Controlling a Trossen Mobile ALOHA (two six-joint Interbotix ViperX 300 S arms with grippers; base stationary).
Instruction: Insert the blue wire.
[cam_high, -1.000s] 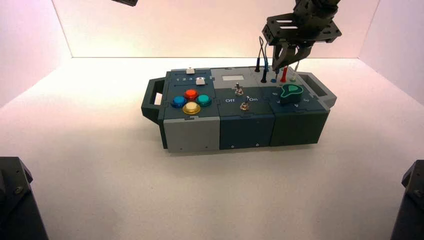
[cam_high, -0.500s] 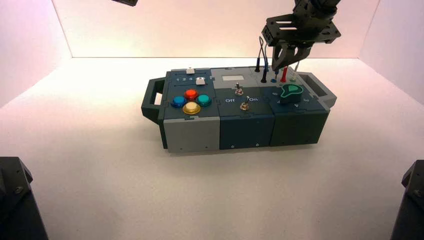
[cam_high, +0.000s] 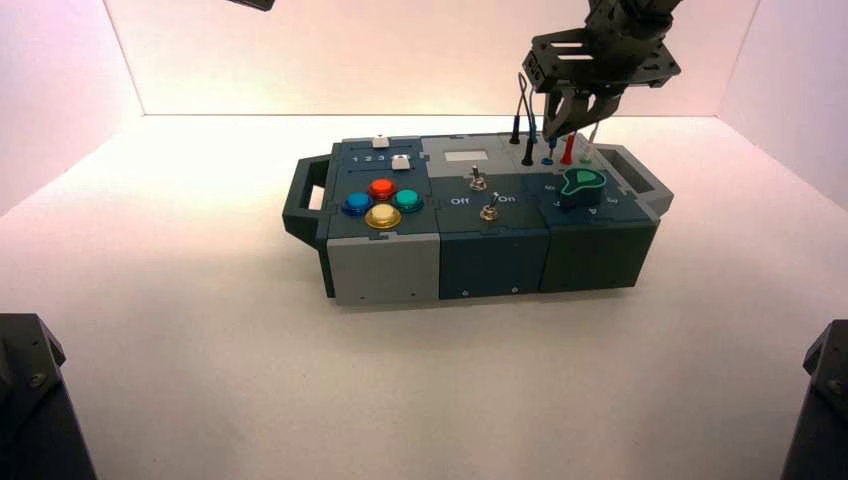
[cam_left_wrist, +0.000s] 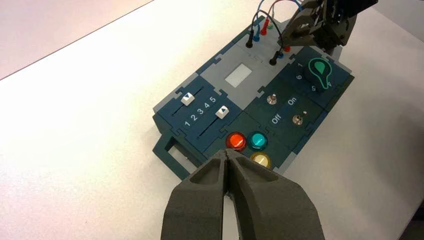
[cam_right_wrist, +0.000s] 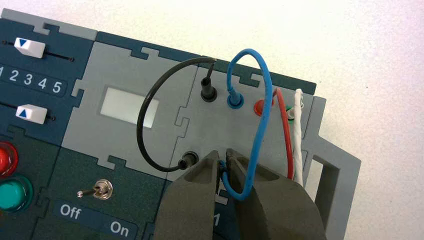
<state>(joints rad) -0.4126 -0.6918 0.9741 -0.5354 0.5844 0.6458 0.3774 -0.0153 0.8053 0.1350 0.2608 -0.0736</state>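
The right gripper sits low over the box's far right corner, right on the wire panel, fingers nearly shut and pinching the near plug of the blue wire. My guess is it's held that low and upright so the pin can go straight down into the socket next to the black wire's near plug. The blue wire's other end is already seated in the far row, between the black plug and the red one, and the lead arches up and loops down round the right finger. The plug itself is mostly hidden between the fingertips, so I can't tell if the pin is in the hole yet. The left gripper hangs shut and empty, well off past the box's left end, out of the way so it doesn't crowd the wires
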